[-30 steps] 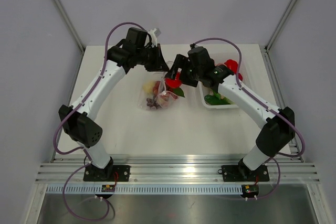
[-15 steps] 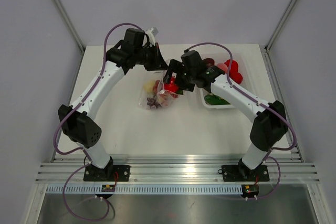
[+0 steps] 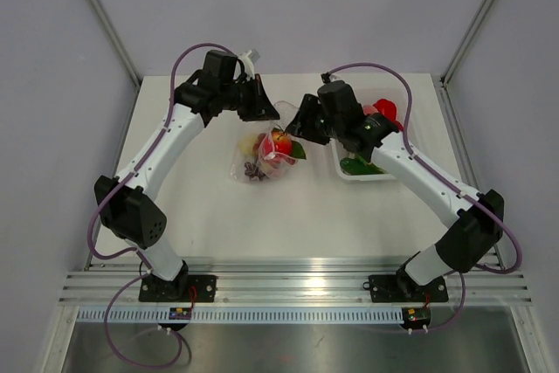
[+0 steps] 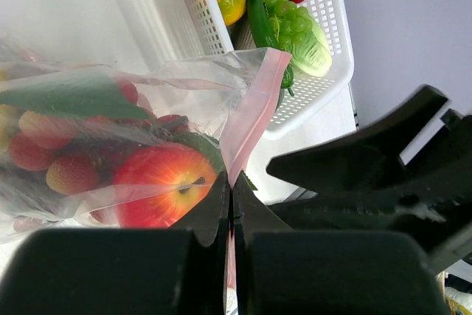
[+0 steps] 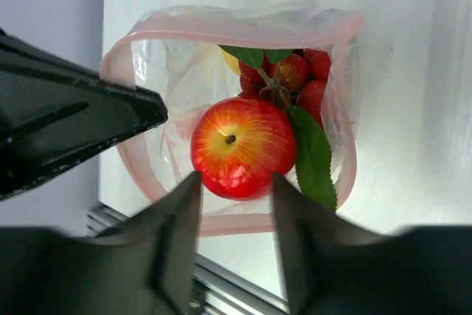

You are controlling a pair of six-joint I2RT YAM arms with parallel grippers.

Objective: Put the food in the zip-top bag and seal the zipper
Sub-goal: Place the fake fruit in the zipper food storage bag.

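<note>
My left gripper [image 4: 231, 191] pinches pink zipper [image 4: 254, 105] at mouth of zip-top bag [image 3: 258, 162], lying on table [image 3: 218, 216] left of white mesh basket [image 4: 328, 71]. My right gripper [image 5: 234, 178] spread above red apple [image 5: 240, 145] inside mouth. Bag likely light, soft, slippery; stiffer zipper strip best hold.

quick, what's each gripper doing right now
left gripper: shut on the zipper
right gripper: open, holding nothing; apple lies in the zip-top bag
</note>
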